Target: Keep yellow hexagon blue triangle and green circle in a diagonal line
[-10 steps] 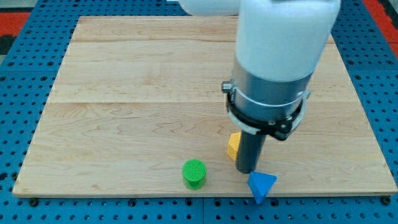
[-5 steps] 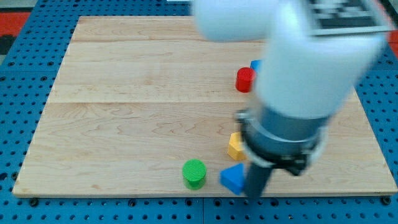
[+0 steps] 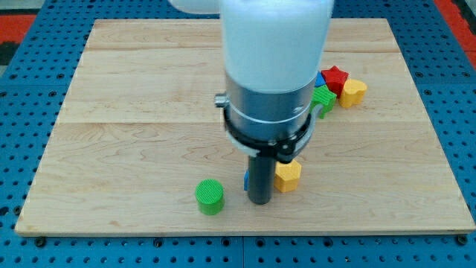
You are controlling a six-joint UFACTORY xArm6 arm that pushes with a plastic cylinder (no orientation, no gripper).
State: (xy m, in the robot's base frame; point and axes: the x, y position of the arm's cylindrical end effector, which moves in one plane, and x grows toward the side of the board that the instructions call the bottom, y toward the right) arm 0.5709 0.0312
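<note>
My tip (image 3: 259,200) rests on the board near the view's bottom, between the green circle (image 3: 210,196) to its left and the yellow hexagon (image 3: 287,176) just to its upper right. The rod stands close against the hexagon's left side. The blue triangle (image 3: 246,180) is almost fully hidden behind the rod; only a thin blue sliver shows at the rod's left edge. The green circle lies apart from the tip, lower left of the hexagon.
A cluster of blocks sits at the view's right: a red star (image 3: 335,77), a yellow heart (image 3: 352,92), a green block (image 3: 323,99) and a blue block (image 3: 319,78) partly hidden by the arm. The wooden board (image 3: 134,97) lies on a blue pegboard.
The arm swung from the right to the left. The blue triangle was pushed left and is now behind the rod. The green circle slid left. The yellow hexagon stayed about where it was.
</note>
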